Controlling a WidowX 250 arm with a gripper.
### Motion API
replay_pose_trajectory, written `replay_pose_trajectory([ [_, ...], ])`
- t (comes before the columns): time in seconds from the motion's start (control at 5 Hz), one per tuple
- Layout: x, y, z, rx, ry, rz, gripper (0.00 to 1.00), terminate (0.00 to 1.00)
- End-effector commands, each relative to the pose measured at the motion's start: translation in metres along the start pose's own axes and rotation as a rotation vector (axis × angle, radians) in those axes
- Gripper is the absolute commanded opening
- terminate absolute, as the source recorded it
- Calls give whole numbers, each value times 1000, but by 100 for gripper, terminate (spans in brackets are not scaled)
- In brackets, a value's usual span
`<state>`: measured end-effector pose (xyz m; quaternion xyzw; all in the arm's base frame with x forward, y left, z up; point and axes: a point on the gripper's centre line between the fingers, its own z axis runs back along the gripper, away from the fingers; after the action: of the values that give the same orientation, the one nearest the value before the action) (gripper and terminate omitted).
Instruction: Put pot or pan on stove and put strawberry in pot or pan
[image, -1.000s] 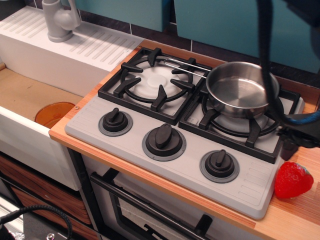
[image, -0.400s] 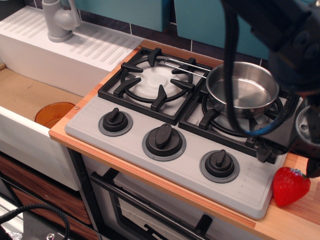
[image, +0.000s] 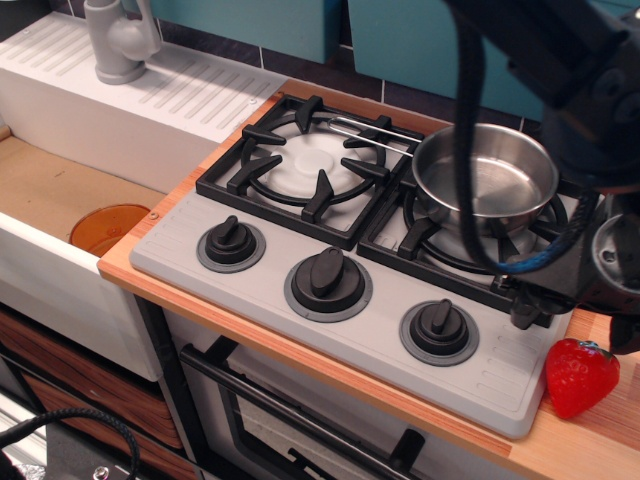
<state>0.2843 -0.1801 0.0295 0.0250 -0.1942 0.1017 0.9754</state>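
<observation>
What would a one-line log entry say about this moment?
pan: on stove, right burner, empty | strawberry: on counter right of stove | tool: near strawberry, mostly cut off, state unclear

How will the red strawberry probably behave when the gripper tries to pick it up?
The strawberry looks glossy and hard, so it may slip between the fingers. Its rounded, tapering shape suggests it could roll or pivot on the wooden counter if nudged. It seems light.

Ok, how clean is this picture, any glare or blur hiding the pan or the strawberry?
In observation.image: the pan shows bright glints inside, but its rim reads clearly; the strawberry is sharp with small highlights; the dark arm and cable cross the pan's front; the gripper is cut off at the right edge.
</observation>
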Motion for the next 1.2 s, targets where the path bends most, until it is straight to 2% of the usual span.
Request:
replay_pose_trajectory([
  [0.0, 0, -19, 17, -26, -34, 32, 100, 0],
  [0.2, -11, -25, 21, -22, -34, 43, 100, 0],
  [0.6, -27, -28, 10, -24, -70, 39, 100, 0],
  [1.0, -25, -28, 4, -50, -83, 51, 100, 0],
])
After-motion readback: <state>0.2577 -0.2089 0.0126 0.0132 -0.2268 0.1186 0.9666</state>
